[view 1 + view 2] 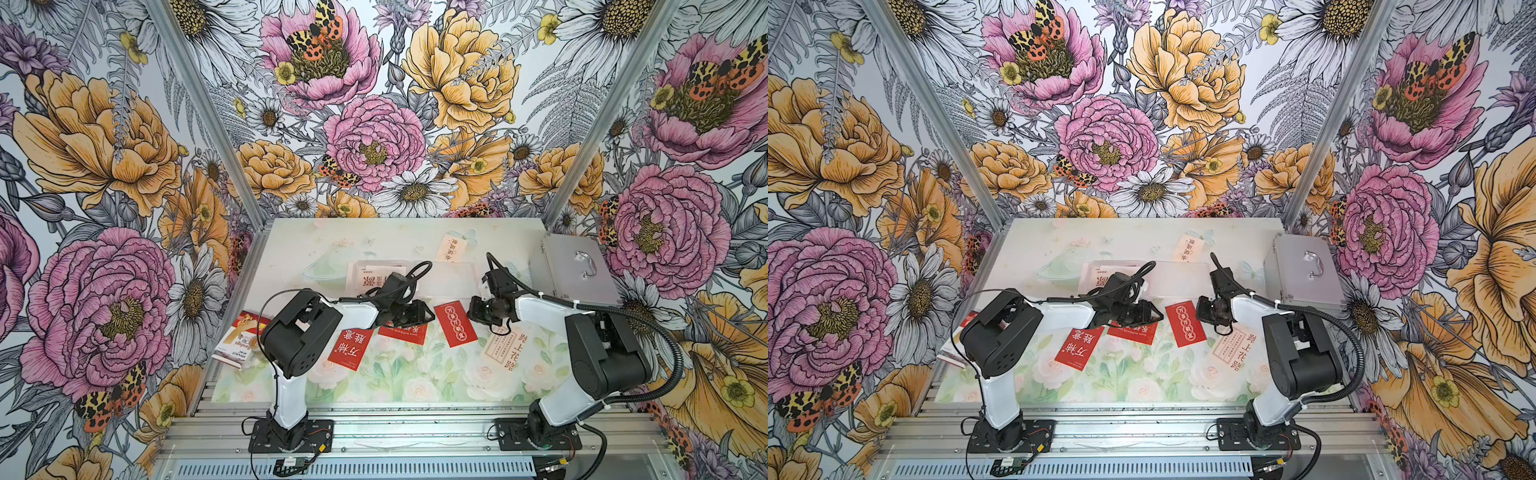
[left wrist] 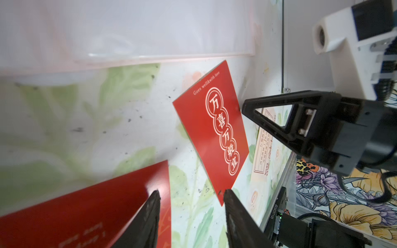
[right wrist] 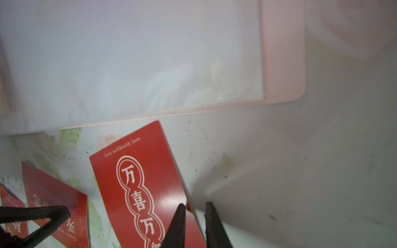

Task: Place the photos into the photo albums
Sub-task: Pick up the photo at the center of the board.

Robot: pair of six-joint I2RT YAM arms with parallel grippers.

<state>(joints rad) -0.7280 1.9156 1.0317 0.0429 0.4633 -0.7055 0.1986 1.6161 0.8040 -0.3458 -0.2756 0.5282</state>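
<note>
- One glossy red photo lies between left hand, half-open and empty, and right hand, narrowly parted at its edge.
- Pale-pink album, clear sleeves, at 12 o'clock; silver case, 2 o'clock.

Front of the table lies open; silver case blocks the far right corner; bandage carton crowds the left edge; album fills mid-table.

A robot-lab test booth: floral-printed walls on aluminium framing enclose a small desk, with the left arm and right arm bolted along its near edge.
</note>
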